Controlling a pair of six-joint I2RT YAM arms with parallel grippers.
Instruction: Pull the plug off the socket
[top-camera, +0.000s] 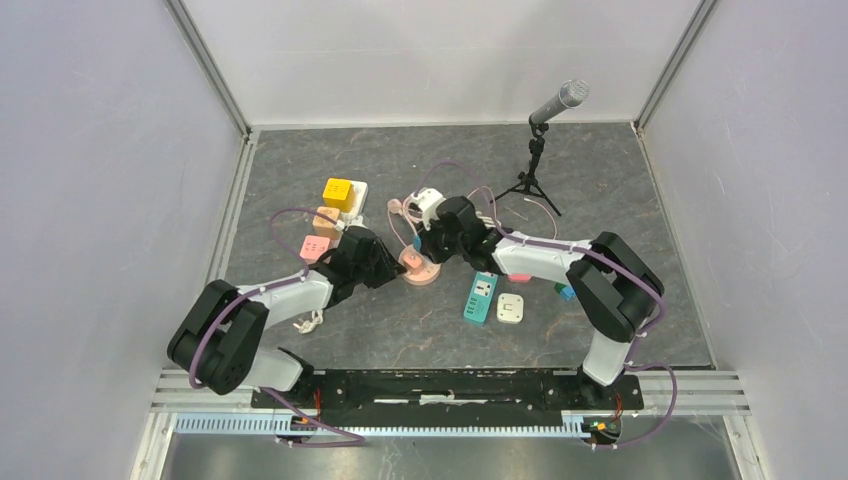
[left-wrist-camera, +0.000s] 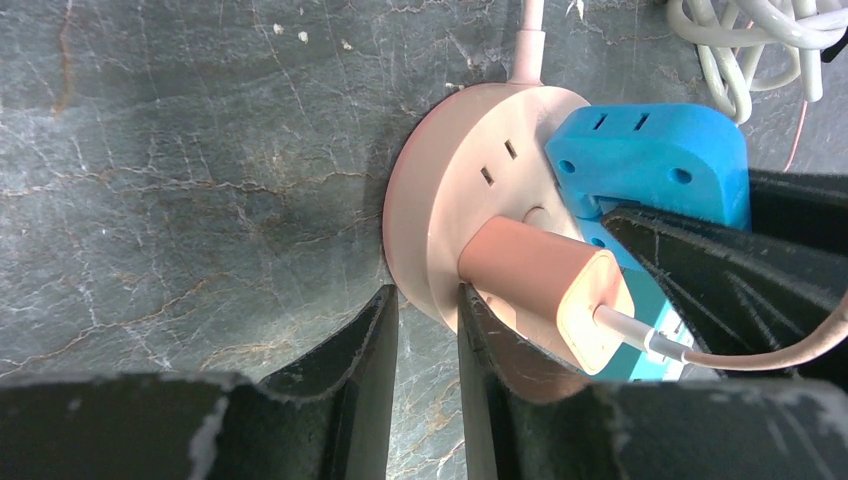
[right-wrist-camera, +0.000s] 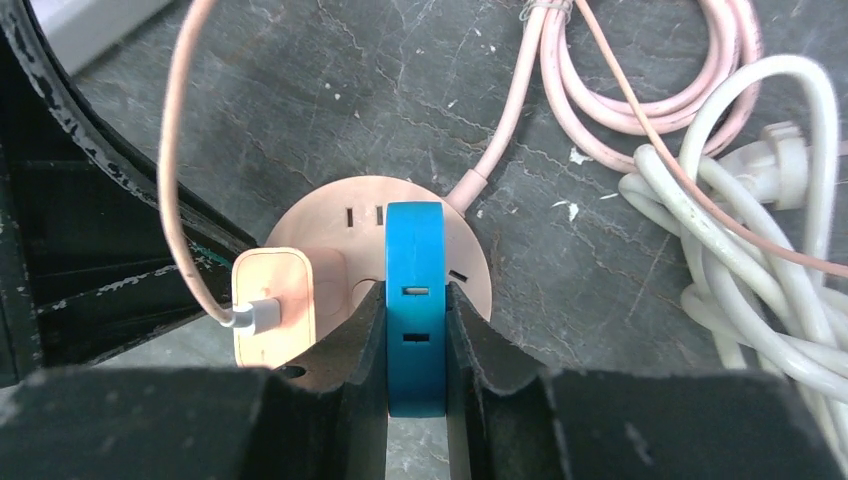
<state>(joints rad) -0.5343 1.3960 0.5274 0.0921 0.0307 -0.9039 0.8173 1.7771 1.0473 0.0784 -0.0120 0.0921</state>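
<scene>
A round pink socket (top-camera: 419, 271) lies at the table's middle. A blue plug (right-wrist-camera: 415, 250) and a pink charger (right-wrist-camera: 274, 302) with a cable stand plugged into its face. My right gripper (right-wrist-camera: 415, 296) is shut on the blue plug, one finger on each flat side. My left gripper (left-wrist-camera: 426, 296) is shut on the socket's near rim (left-wrist-camera: 440, 215), one finger on the table beside it and the other on its face under the charger (left-wrist-camera: 545, 285). In the left wrist view the blue plug (left-wrist-camera: 650, 160) sits between the right gripper's dark fingers (left-wrist-camera: 720, 270).
A coiled white cable (right-wrist-camera: 740, 270) and a pink cable coil (right-wrist-camera: 640, 70) lie just beyond the socket. Yellow (top-camera: 337, 191) and pink (top-camera: 316, 247) cube sockets stand at the left. A teal strip (top-camera: 481, 297) and a white adapter (top-camera: 511, 308) lie at the right. A microphone tripod (top-camera: 536, 170) stands behind.
</scene>
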